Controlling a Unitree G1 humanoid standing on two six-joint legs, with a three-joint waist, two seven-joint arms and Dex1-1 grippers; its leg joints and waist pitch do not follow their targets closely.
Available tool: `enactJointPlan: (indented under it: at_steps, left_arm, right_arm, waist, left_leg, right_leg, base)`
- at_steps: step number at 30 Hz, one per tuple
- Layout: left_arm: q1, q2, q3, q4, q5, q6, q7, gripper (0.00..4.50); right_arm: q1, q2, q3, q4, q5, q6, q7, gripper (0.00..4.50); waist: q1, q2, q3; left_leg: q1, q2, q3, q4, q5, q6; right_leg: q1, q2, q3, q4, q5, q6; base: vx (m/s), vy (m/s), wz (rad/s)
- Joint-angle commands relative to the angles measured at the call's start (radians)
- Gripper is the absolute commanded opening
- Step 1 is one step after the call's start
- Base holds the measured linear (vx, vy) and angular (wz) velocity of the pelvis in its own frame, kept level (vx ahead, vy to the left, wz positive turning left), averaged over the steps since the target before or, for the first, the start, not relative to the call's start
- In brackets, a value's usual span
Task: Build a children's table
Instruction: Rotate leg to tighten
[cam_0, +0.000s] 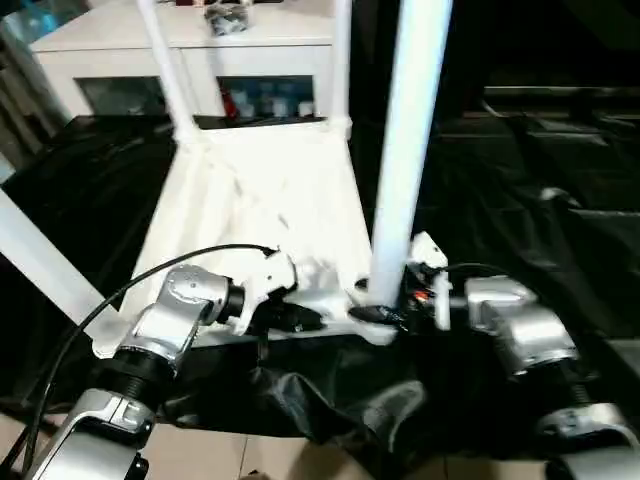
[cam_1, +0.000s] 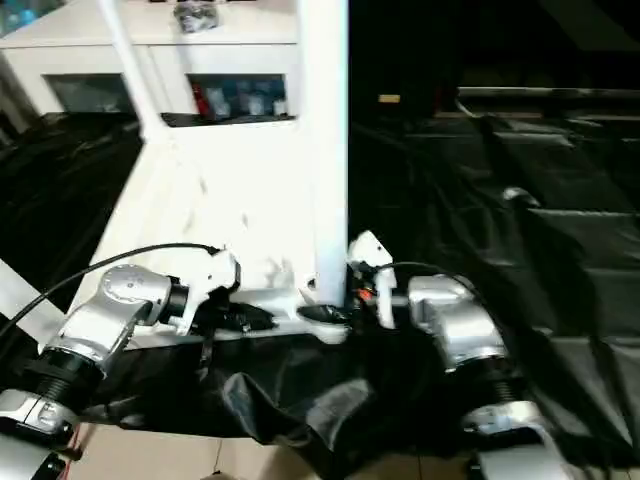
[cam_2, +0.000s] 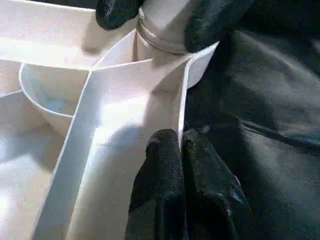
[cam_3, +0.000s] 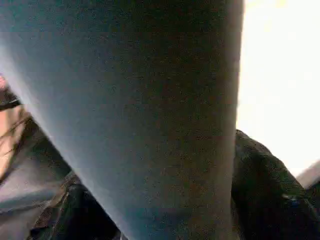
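Observation:
The white tabletop (cam_0: 260, 200) lies ribbed underside up on a black cloth. Two white legs (cam_0: 165, 60) (cam_0: 342, 60) stand in its far corner sockets, and another leg (cam_0: 40, 260) slants up at the near left corner. A fourth leg (cam_0: 410, 130) stands upright in the near right socket (cam_2: 200, 65). My right gripper (cam_0: 385, 315) is at this leg's base, a black finger (cam_2: 115, 12) pressed on each side of it. My left gripper (cam_2: 180, 145) is shut on the thin rim of the tabletop's near edge, just left of that socket.
A white glass-door cabinet (cam_0: 190, 40) stands right behind the tabletop. The black cloth (cam_0: 520, 200) spreads wide to the right in folds and hangs over the near edge. A strip of pale floor (cam_0: 220, 455) shows below it between my forearms.

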Motion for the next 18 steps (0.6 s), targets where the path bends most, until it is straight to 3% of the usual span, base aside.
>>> enactJointPlan:
  at_steps: [1,3,4,8,9,12,14,18]
  left_arm:
    - [-0.040,-0.073,0.016,-0.026,0.004,0.033,0.151,0.00]
    - [-0.032,-0.090,0.022,-0.044,0.010,0.055,0.192,0.00]
    - [-0.021,-0.113,0.028,-0.066,0.016,0.079,0.237,0.00]
    - [0.007,-0.164,0.036,-0.122,0.024,0.129,0.317,0.00]
    - [0.016,-0.182,0.035,-0.140,0.024,0.139,0.335,0.00]
    - [0.033,-0.204,0.023,-0.165,0.018,0.151,0.353,0.00]
    - [0.038,-0.208,0.010,-0.176,0.019,0.155,0.356,0.00]
    - [0.025,-0.193,0.008,-0.171,0.024,0.151,0.352,0.00]
  right_arm:
    - [-0.027,0.131,0.045,0.051,-0.011,-0.022,-0.145,2.62]
    - [-0.044,0.157,0.024,0.098,-0.028,-0.037,-0.248,2.58]
    - [-0.062,0.183,0.002,0.146,-0.038,-0.062,-0.342,2.56]
    - [-0.100,0.230,-0.044,0.227,-0.052,-0.079,-0.542,2.51]
    - [-0.109,0.243,-0.049,0.246,-0.061,-0.080,-0.591,2.51]
    - [-0.118,0.264,-0.048,0.272,-0.085,-0.115,-0.625,2.51]
    - [-0.121,0.277,-0.057,0.281,-0.077,-0.143,-0.598,3.03]
    - [-0.134,0.264,-0.045,0.292,-0.069,-0.168,-0.554,3.25]
  waist:
    - [-0.011,-0.011,-0.051]
    - [-0.020,-0.011,-0.052]
    - [-0.035,-0.011,-0.051]
    - [-0.051,-0.009,-0.056]
    - [-0.053,-0.013,-0.057]
    - [-0.059,-0.012,-0.065]
    - [-0.060,-0.011,-0.066]
    - [-0.060,-0.007,-0.062]
  left_leg:
    - [-0.002,0.009,0.002,-0.071,-0.250,0.015]
    - [-0.004,0.007,-0.001,-0.072,-0.253,0.008]
    - [-0.006,0.005,-0.002,-0.072,-0.256,0.010]
    - [-0.010,0.005,-0.001,-0.066,-0.218,0.029]
    - [-0.011,0.005,0.000,-0.065,-0.208,0.032]
    - [-0.015,0.003,0.001,-0.055,-0.151,0.065]
    - [-0.016,0.002,0.004,-0.050,-0.122,0.100]
    - [-0.011,0.005,0.005,-0.053,-0.163,0.106]
  right_leg:
    - [0.047,-0.042,0.030,-0.087,-0.316,-0.201]
    - [0.050,-0.042,0.028,-0.089,-0.340,-0.190]
    - [0.051,-0.040,0.027,-0.092,-0.348,-0.181]
    - [0.051,-0.038,0.028,-0.086,-0.258,-0.210]
    - [0.052,-0.037,0.028,-0.085,-0.241,-0.215]
    - [0.056,-0.034,0.026,-0.073,-0.114,-0.247]
    - [0.058,-0.034,0.025,-0.068,-0.040,-0.272]
    - [0.055,-0.035,0.023,-0.075,-0.095,-0.278]
  base:
    - [0.000,0.000,0.00]
    - [0.000,0.000,0.00]
    - [0.000,0.000,0.00]
    - [0.000,0.000,0.00]
    - [0.000,0.000,0.00]
    - [0.000,0.000,0.00]
    - [0.000,0.000,0.00]
    - [0.000,0.000,0.00]
